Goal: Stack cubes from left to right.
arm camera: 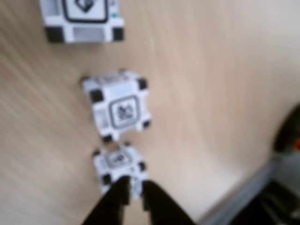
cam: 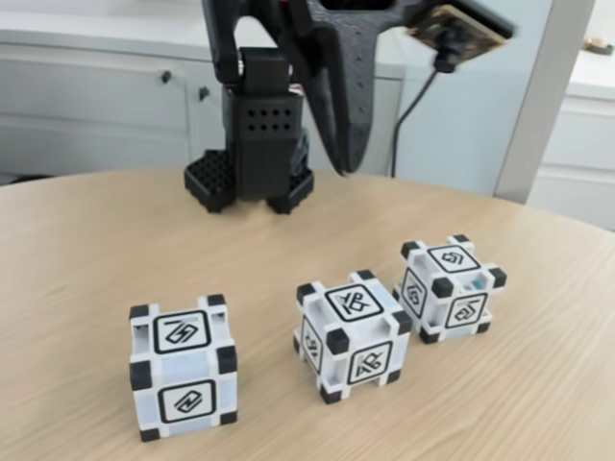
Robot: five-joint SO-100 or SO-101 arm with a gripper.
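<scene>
wrist view: hand (arm camera: 133, 187) above cube (arm camera: 119, 165)

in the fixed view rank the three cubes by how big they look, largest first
1. left cube
2. middle cube
3. right cube
They look alike in build, so the differences likely come only from nearness to the camera.

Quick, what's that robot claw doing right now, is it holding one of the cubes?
Gripper: holding nothing; jaws nearly closed with a narrow gap, hanging above the cube nearest it in the wrist view, all three cubes on the table.
</scene>
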